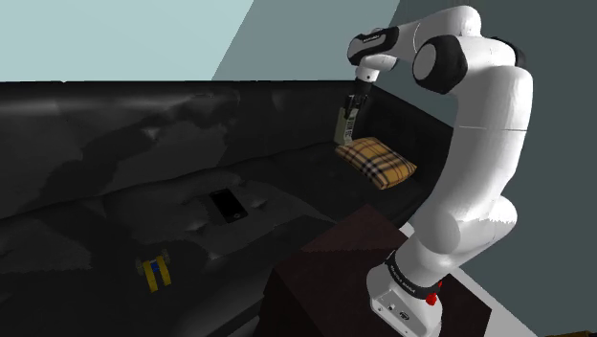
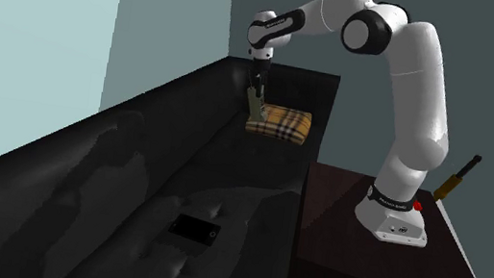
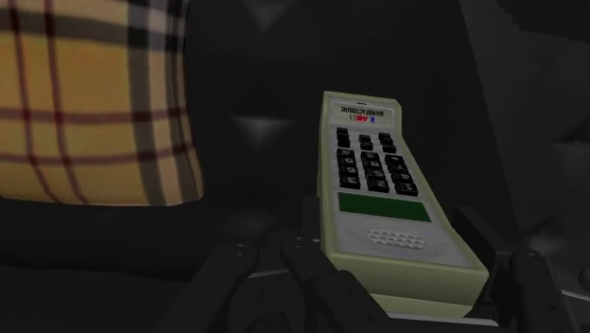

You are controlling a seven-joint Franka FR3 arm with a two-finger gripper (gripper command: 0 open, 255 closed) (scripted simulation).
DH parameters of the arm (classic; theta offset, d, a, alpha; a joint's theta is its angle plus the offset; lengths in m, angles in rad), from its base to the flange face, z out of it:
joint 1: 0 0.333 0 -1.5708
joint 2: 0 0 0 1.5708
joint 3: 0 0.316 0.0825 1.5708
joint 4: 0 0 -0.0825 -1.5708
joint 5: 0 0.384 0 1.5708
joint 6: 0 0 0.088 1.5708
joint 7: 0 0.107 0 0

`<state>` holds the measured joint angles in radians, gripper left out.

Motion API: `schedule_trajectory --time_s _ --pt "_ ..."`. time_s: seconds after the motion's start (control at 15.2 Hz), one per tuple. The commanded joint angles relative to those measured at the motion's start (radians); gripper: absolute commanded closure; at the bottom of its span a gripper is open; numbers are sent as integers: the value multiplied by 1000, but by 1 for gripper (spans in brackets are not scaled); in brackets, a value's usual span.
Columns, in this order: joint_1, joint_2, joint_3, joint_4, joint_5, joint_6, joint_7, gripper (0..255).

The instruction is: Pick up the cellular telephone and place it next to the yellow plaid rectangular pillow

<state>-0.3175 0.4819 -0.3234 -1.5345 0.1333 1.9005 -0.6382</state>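
Black two-finger gripper [image 1: 353, 109] is clenched on the cream bar-shaped cellular telephone with black keys and green display [image 1: 345, 126], gripped at one end. The phone hangs roughly upright, upper middle of the shoulder view. It is in the air just over the seat of the black sofa [image 1: 287, 182], just beside the yellow plaid rectangular pillow [image 1: 377, 160], on the pillow's backrest side. In the wrist view the phone body [image 3: 383, 194] sits between the fingers and the pillow edge [image 3: 90, 104] is close beside it, apart.

Step in hand, my read: the placing. Go straight down until the lower end meets the cushion. Keep the gap to the pillow so the phone lands on the seat, not on the fabric. Open only once it is supported. An upright phone will likely topple on soft cushion, so tilting it flatter first looks safer.

Around:
- Flat black rectangular slab [image 1: 228, 205] on the seat, centre of the shoulder view.
- Small yellow-and-blue object [image 1: 157, 272], lower left. Both are well apart from the drop spot.
- Dark brown box stand [image 1: 335, 249], lower right.
- Yellow stick with dark tip [image 2: 458, 176], right of the second exterior view.

Nothing lies under the phone. Only the pillow and backrest crowd it.
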Motion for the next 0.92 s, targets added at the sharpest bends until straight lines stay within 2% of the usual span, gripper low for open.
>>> schedule_trajectory --time_s 0.0,0.33,0.4,0.86 --pt "-38 86 2 115 21 -31 -29 255" --pt "-146 316 16 446 61 -132 -78 255" --pt "-155 335 17 476 63 -143 -80 255" --pt "-151 357 22 420 69 -65 -85 255"
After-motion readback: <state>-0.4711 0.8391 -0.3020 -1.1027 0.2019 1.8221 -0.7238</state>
